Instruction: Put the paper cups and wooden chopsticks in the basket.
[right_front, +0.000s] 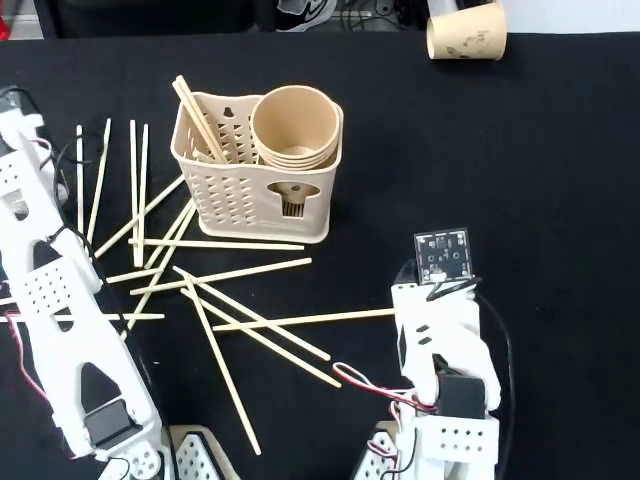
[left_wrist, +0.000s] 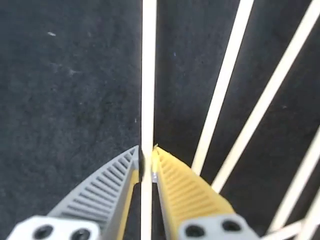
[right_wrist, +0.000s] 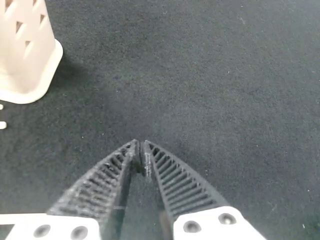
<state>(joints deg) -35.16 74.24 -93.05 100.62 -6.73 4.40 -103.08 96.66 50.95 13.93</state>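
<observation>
My left gripper (left_wrist: 146, 156) is shut on a wooden chopstick (left_wrist: 148, 75) that lies on the black table, with more chopsticks (left_wrist: 222, 85) beside it. In the high view the left arm (right_front: 40, 270) runs along the table's left edge, next to several scattered chopsticks (right_front: 215, 275). The beige basket (right_front: 235, 205) holds a stack of paper cups (right_front: 295, 125) and a few chopsticks (right_front: 198, 118). Another paper cup (right_front: 465, 32) lies on its side at the far edge, right of centre. My right gripper (right_wrist: 140, 150) is shut on nothing, over bare cloth right of the basket (right_wrist: 25, 55).
The right arm (right_front: 440, 340) stands at the front, right of the chopstick pile. Black cloth (right_front: 540, 200) covers the table, with open room on the right side. Dark objects sit behind the far edge.
</observation>
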